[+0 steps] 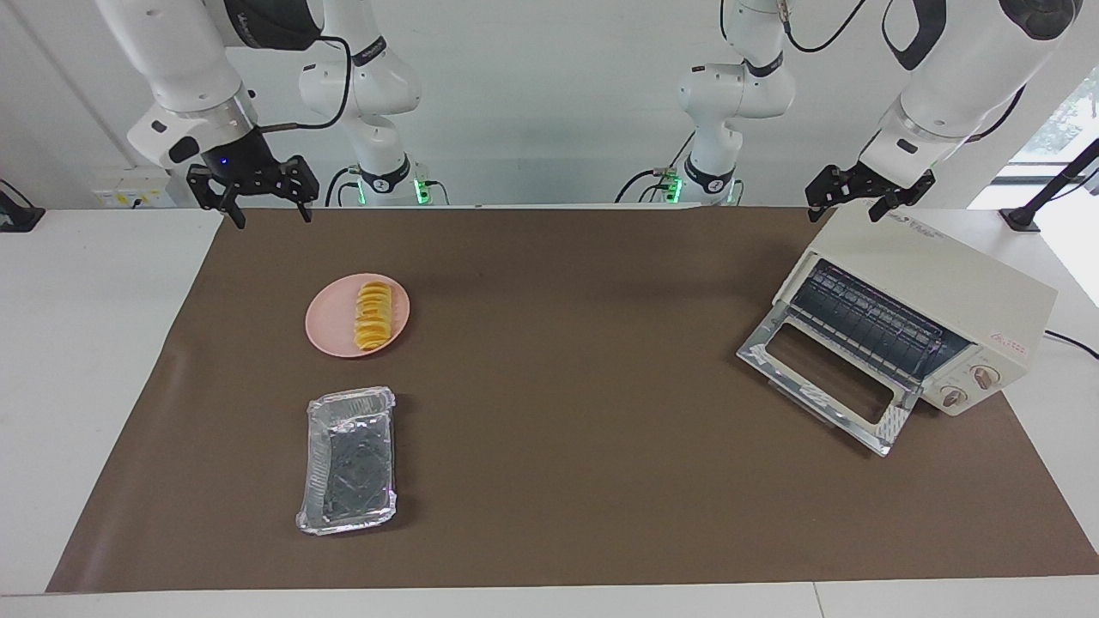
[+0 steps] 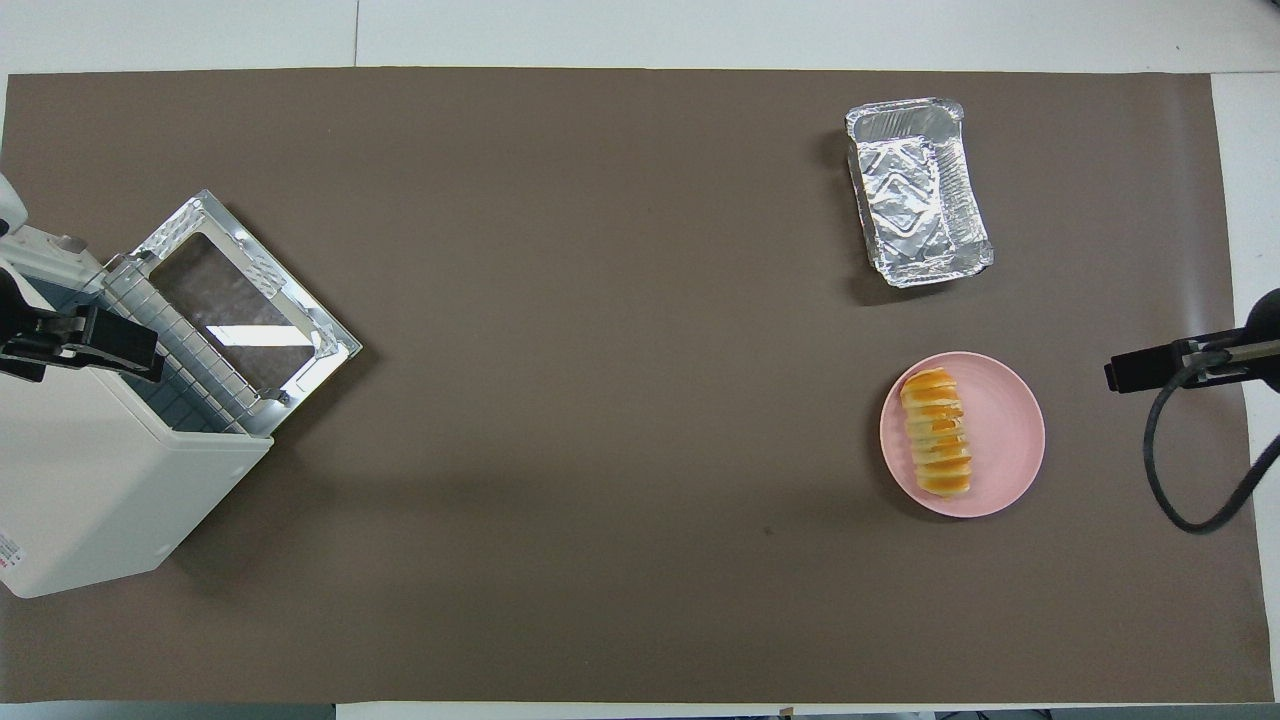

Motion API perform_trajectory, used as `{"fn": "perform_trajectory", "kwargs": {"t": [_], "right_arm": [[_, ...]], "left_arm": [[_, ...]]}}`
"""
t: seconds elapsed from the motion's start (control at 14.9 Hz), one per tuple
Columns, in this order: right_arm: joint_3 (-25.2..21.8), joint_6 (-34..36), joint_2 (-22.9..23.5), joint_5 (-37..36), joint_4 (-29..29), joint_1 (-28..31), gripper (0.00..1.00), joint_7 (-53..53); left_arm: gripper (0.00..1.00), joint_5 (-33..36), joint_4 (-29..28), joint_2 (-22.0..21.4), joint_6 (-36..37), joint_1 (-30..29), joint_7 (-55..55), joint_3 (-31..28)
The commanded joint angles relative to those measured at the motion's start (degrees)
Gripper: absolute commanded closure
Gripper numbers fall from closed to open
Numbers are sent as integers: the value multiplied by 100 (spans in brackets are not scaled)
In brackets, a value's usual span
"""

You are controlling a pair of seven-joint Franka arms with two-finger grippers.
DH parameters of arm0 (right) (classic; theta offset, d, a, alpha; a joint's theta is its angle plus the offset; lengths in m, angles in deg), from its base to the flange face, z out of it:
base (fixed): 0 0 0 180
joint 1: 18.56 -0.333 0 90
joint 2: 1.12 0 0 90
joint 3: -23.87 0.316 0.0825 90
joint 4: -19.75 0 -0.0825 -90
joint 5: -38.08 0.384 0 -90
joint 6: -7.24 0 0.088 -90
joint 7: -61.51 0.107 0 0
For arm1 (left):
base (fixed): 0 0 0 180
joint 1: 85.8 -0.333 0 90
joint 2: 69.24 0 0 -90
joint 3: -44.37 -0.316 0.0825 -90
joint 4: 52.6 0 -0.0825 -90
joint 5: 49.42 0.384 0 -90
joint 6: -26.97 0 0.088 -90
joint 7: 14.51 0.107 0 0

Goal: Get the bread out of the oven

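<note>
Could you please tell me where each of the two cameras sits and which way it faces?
Facing view: high, across the table from the robots, looking at them; both arms hang in from the top, left gripper over the oven, right gripper over the table's edge.
Overhead view: high over the middle of the table, looking straight down; only the grippers' tips show at the sides.
Both show the oven with its door down, the bread on the pink plate, and the foil tray.

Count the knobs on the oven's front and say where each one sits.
2. Both are on the oven panel beside the open door: one knob nearer the robots, the other knob just below it. None seems hidden.
</note>
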Motion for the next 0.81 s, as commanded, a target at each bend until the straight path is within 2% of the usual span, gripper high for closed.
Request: {"fn": "perform_trajectory", "kwargs": {"t": [0.0,0.13,0.27,0.54,0.74], "right_arm": [[41,738,466,202,847,310,0,-451],[41,1074,589,202,1147,328,0,-496],[41,1057,572,159,1052,320,0,-557],[41,382,458,97,525,319,0,-505],[50,283,493,79,515,407,0,-505]], "left_arm": [[0,-68,-113,-131,-75,-56,16,28],[0,-68,-113,-122,-75,-56,16,28],[0,-68,-113,-131,-75,-56,16,28],[0,-68,-113,-122,-66,-56,16,28],[0,-68,-113,-122,-66,-56,16,28]]}}
